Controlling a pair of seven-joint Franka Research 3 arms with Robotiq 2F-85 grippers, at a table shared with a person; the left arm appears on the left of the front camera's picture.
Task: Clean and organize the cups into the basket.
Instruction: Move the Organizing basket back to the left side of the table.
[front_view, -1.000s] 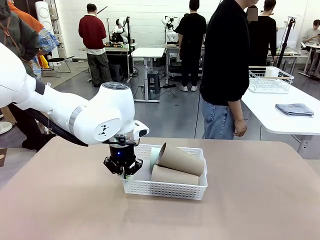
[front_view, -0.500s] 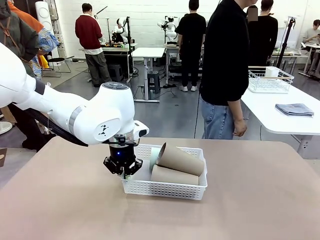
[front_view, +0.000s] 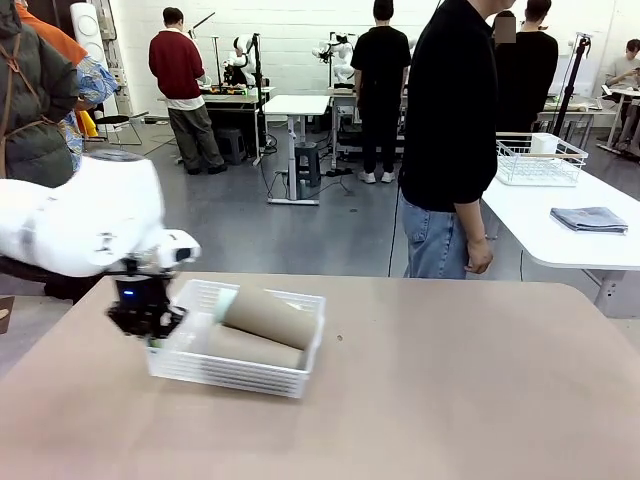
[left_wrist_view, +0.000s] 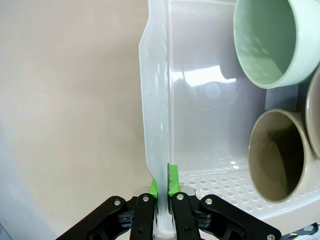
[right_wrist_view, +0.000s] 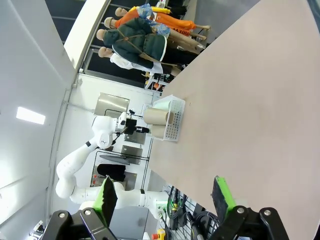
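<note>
Front view: my left tool (front_view: 150, 325), at left centre of the frame, is clenched on the short-end rim of the basket (front_view: 235, 372), which sits on the worktop (front_view: 450, 400) at lower left. 2 tan cups (front_view: 270, 312) lie on their sides inside, with 1 mint cup (front_view: 226, 303) behind them. Left wrist view: both green pads (left_wrist_view: 173, 180) pinch the basket wall (left_wrist_view: 155, 125) at bottom centre; the mint cup's mouth (left_wrist_view: 265, 42) is at upper right, a tan cup's mouth (left_wrist_view: 275, 155) at lower right. Right wrist view: my right tool (right_wrist_view: 162, 195) is released, its fingers spread wide at the bottom edge, above bare worktop.

one basket (front_view: 236, 372), two tan cups (front_view: 272, 316), one mint cup (left_wrist_view: 270, 42)
</note>
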